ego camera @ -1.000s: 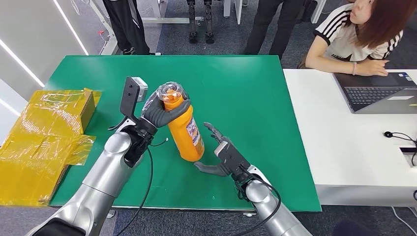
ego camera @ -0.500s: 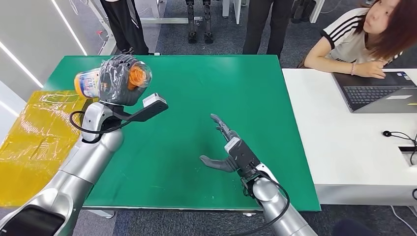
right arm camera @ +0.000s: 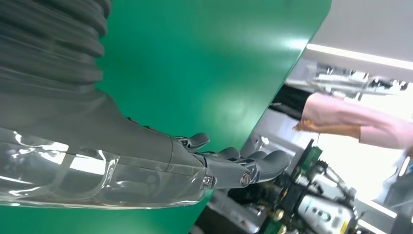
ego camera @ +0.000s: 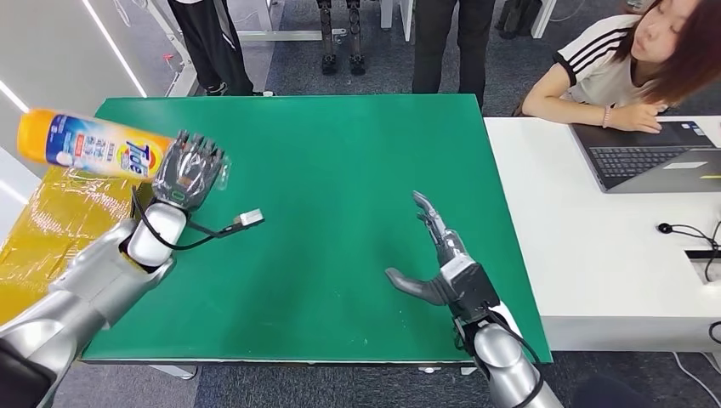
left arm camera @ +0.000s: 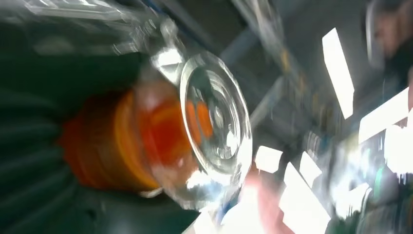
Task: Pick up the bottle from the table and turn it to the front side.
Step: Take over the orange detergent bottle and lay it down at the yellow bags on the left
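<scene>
My left hand (ego camera: 189,168) grips an orange detergent bottle (ego camera: 93,145) by its cap end and holds it level above the left edge of the green table (ego camera: 340,187). The bottle's base points left and its blue and white label faces up towards me. The left wrist view shows the bottle's orange neck (left arm camera: 122,141) under a clear plastic cap (left arm camera: 214,131), blurred, with my left hand (left arm camera: 34,146) around it. My right hand (ego camera: 442,263) hovers open over the table's front right part, thumb out to the left, holding nothing. The right wrist view shows the right hand (right arm camera: 229,163) with fingers stretched over the green surface.
Yellow wrapped boxes (ego camera: 42,229) lie on the left end of the table. A white desk (ego camera: 595,246) with a laptop (ego camera: 650,166) stands on the right, where a person (ego camera: 638,59) sits. Other people's legs (ego camera: 204,42) stand behind the table.
My left arm has swung the bottle further left and turned it level, label up. My right hand has drifted right and up, still open.
</scene>
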